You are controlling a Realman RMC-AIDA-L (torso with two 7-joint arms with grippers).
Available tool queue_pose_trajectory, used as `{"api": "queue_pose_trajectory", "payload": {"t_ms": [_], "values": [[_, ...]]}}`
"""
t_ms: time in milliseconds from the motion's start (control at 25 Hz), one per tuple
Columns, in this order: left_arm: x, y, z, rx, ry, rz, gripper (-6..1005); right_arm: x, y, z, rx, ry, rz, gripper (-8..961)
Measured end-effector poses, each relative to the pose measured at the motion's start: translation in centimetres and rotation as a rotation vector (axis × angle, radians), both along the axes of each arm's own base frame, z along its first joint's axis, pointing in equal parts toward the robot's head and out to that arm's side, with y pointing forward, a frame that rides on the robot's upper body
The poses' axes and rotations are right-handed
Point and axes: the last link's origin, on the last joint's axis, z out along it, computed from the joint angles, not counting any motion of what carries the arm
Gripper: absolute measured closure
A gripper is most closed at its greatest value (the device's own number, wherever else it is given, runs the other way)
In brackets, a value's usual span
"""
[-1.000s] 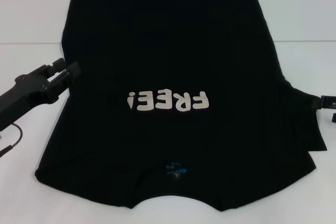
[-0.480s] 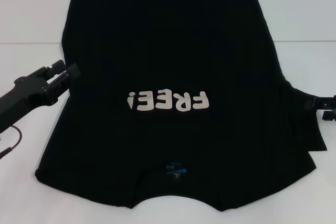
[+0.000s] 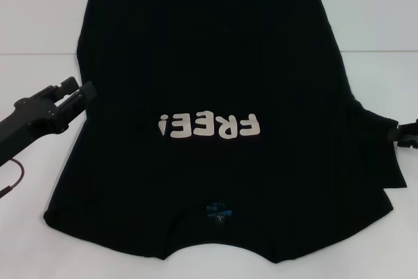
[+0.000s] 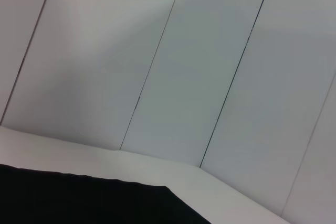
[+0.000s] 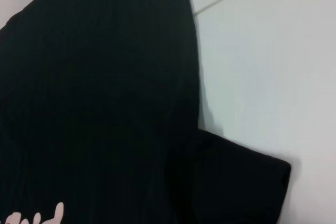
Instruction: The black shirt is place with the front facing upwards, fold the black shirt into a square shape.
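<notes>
At the black shirt (image 3: pixel 202 63) edges, left tool (image 3: pixel 83 91) and right tool (image 3: pixel 400 135), the left part open, the right one's opening indiscernible.

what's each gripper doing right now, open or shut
left gripper: beside the black shirt, holding nothing; part open.
right gripper: at the shirt's sleeve; open or shut cannot be told.

My view is bright and even, without glare. The shirt (image 3: pixel 209 122) is so dark that its folds hardly show. My wrist views look soft.
</notes>
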Motion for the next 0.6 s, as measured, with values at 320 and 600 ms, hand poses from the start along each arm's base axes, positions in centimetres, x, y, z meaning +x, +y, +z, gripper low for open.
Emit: {"api": "queue_pose_trajectory", "payload": {"t_ms": [320, 600], "values": [[0.23, 0.22, 0.00, 0.001, -0.002, -0.007, 531, 0.05, -0.04, -0.39, -0.004, 0.001, -0.006, 857], [0.31, 0.27, -0.07, 0.004, 0.003, -0.012, 531, 0.26, -0.17, -0.24, 0.004, 0.005, -0.012, 948]]}}
